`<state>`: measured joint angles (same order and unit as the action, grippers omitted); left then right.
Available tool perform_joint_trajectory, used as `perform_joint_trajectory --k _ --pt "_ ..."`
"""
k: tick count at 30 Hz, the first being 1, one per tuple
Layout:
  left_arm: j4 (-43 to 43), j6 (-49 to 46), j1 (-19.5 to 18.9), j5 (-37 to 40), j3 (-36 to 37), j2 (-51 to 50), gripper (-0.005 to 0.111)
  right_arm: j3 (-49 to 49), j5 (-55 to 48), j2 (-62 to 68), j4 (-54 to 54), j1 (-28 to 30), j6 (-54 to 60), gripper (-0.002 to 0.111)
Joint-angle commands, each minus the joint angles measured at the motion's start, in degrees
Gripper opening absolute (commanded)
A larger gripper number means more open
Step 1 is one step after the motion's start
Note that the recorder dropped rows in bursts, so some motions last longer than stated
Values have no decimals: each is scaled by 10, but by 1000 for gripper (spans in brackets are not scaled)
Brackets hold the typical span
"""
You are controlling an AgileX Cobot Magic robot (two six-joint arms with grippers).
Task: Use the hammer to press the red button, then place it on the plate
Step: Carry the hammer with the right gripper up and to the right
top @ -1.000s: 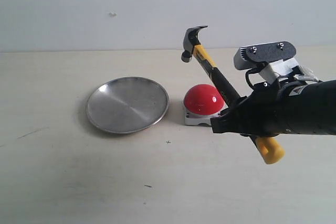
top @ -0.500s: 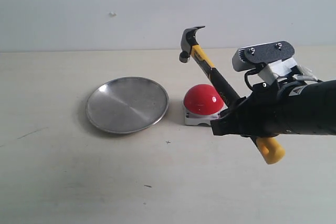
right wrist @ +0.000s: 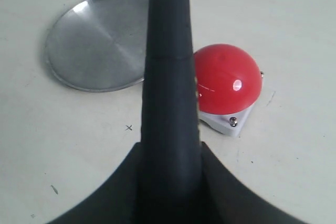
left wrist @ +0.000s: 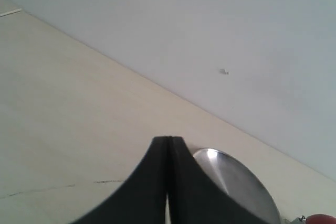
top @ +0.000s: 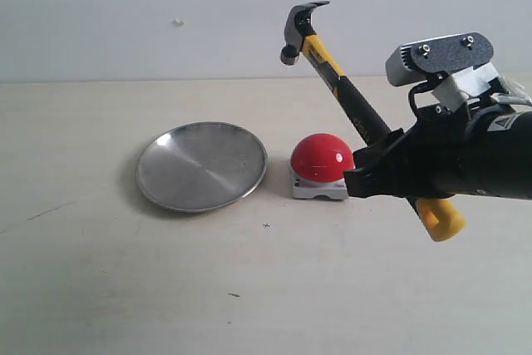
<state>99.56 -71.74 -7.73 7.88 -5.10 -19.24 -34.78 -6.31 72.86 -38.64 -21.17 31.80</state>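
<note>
A pale beige tabletop (top: 125, 288) is backed by a light grey wall (top: 100, 6), on which a small speck (top: 178, 22) is seen.

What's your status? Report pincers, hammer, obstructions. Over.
Right pincer shut on hammer handle; head aloft, off button. Left pincer shut, empty. Nothing on plate, nothing in the way.

Counter (top: 125, 288): pale beige, matte, extending beneath and around the right tool (top: 374, 174). Wall (top: 100, 14): plain light grey, behind the tool, bearing one small speck (top: 178, 22) well apart from it. Faint dark scuff marks (top: 50, 211) on the counter. Lighting: even, diffuse.
</note>
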Motion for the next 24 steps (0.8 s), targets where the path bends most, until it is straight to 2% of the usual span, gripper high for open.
perform_joint_trajectory --k 1,5,11,17,21,24 --pt "4 -1 -2 13 5 4 0 -5 29 -17 1 3 7 0" --pt "4 -30 -2 -32 -10 10 0 11 41 -22 -5 3 -2 0" --pt "4 -28 -2 -41 -16 33 0 30 51 -46 -4 3 -4 0" --pt "4 -5 -2 -100 -24 60 0 30 40 -50 0 7 -4 0" --pt "4 -5 -2 -103 -24 67 0 30 -1 -51 2 50 -4 0" --pt "4 -6 -2 -99 -24 67 0 29 -63 -53 30 121 -5 0"
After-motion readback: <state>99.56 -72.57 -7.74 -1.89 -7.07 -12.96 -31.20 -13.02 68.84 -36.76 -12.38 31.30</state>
